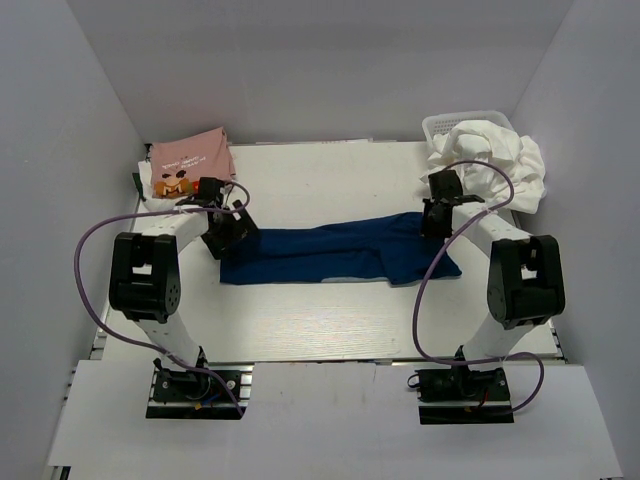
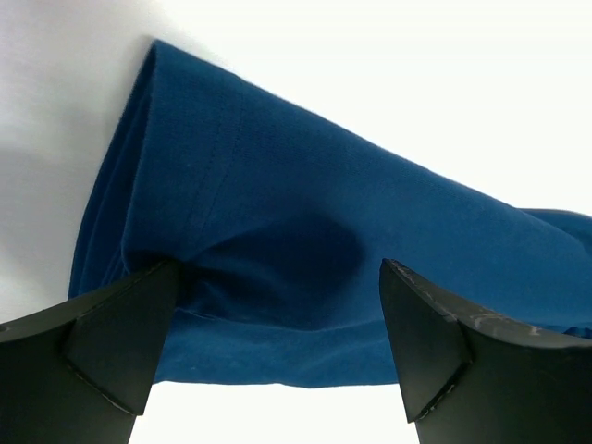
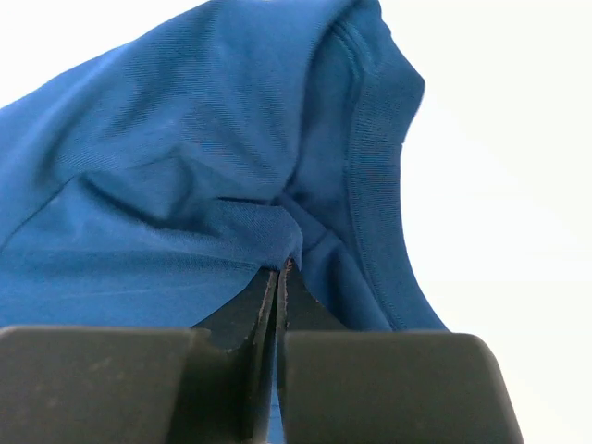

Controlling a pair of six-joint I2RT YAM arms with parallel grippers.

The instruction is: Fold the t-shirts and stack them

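Navy t-shirt (image 1: 335, 255) lay mid-frame on tabletop (image 1: 330, 330) | right pincer (image 3: 282, 268) clamped on its cloth by collar | left pincer (image 2: 277, 268) apart above its other end

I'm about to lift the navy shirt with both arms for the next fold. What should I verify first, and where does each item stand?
1. Right gripper shut on the navy t-shirt: ok, it pinches a fold beside a ribbed edge.
2. Left gripper gripping the shirt: not ok, its fingers stand open over the left end.
3. Right pinch holds every layer: cannot tell.
4. Shirt lying smooth: not ok, it is bunched and wrinkled.
5. Apart from the pink t-shirt and white t-shirts: ok.
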